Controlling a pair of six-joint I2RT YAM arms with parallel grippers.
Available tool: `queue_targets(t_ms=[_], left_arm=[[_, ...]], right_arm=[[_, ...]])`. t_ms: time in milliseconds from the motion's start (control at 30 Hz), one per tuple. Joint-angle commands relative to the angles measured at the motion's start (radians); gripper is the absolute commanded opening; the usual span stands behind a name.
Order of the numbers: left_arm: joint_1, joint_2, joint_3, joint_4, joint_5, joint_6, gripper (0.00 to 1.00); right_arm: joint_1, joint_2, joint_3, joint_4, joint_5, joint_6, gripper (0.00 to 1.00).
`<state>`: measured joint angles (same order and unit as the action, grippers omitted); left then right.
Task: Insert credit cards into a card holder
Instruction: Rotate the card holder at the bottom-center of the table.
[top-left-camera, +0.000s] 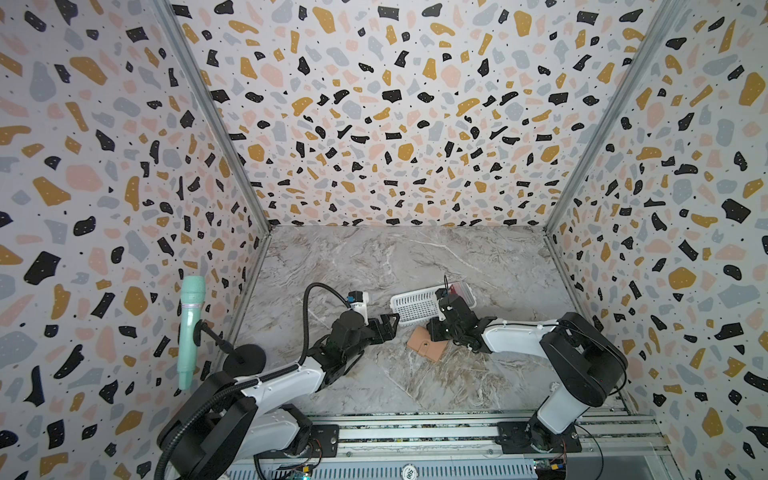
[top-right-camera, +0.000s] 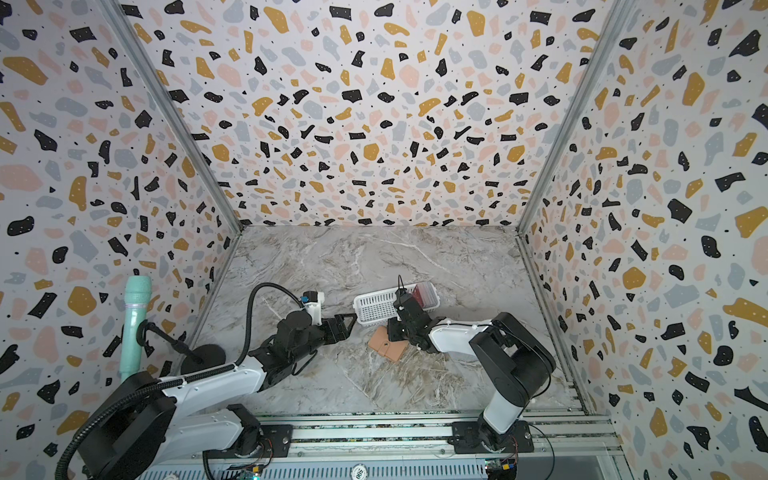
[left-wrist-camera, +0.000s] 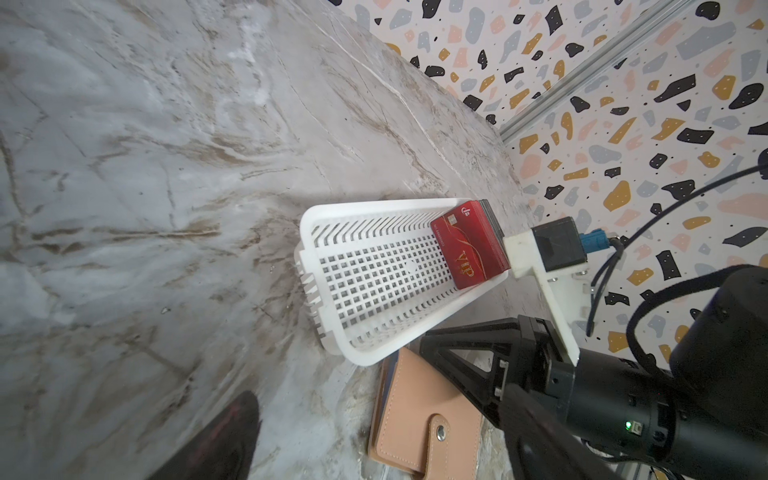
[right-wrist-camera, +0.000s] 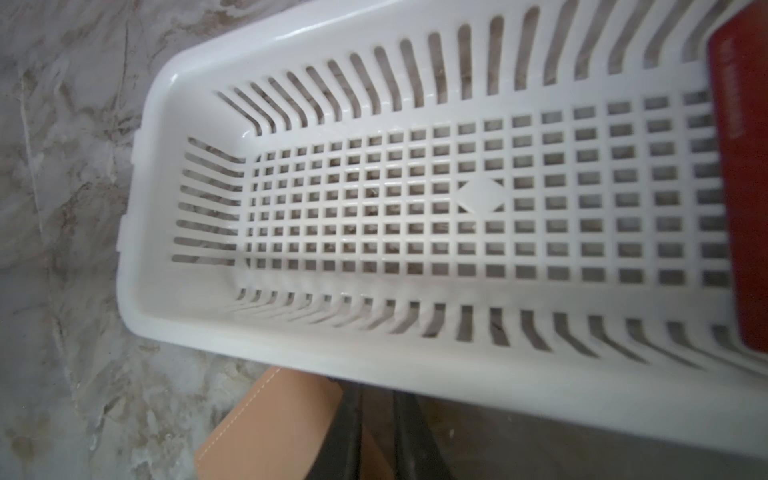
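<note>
The card holder (left-wrist-camera: 419, 419) lies flat on the marble table (top-left-camera: 374, 257), folded, with its snap strap across the cover, just beside the near long wall of the white basket (left-wrist-camera: 307, 232). The credit cards (left-wrist-camera: 467, 245) are a red stack leaning against the far end of that basket, well apart from the holder's pockets, so no card is in yet. The right gripper (right-wrist-camera: 376, 399) is down over the holder with its jaws narrow. The wrist view does not show whether they pinch the cover or only rest on it. The left gripper (top-left-camera: 392, 326) hangs wide and empty near the basket's near end, beside the holder. The main risk, as I judge it, is the cover. If the right jaws hold only a thin edge, the soft leather could slip free or the whole holder could drag across the smooth table instead of opening. Lifting could also knock the basket, since the two sit so close, and tip the leaning stack flat. Cards lying flat on the gridded floor would be hard to get a finger under. Several could also come up together, since they are pressed face to face.
</note>
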<state>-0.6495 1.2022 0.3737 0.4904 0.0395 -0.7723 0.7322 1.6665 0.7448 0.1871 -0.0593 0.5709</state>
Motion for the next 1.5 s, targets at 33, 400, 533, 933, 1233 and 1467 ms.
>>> queue_targets(t_ms=[33,400,533,933,1233,1467], left_arm=[[-0.004,-0.030,0.007,-0.011,-0.006,0.034,0.91],[-0.004,-0.042,-0.010,-0.012,0.003,0.046,0.90],[-0.004,-0.041,-0.012,-0.010,0.020,0.055,0.90],[-0.008,-0.032,-0.035,0.001,0.035,0.059,0.84],[-0.056,0.023,-0.035,0.052,0.048,0.017,0.77],[-0.148,0.117,-0.014,0.121,0.022,-0.050,0.71]], right_arm=[[0.038,0.026,0.064,-0.006,-0.022,-0.043,0.18],[0.131,0.105,0.149,-0.072,-0.011,-0.101,0.17],[0.157,0.097,0.144,-0.093,-0.007,-0.120,0.17],[0.220,-0.040,0.020,-0.148,-0.009,-0.126,0.16],[0.220,-0.247,-0.101,-0.241,0.060,-0.060,0.17],[0.198,-0.393,-0.133,-0.381,0.165,0.039,0.21]])
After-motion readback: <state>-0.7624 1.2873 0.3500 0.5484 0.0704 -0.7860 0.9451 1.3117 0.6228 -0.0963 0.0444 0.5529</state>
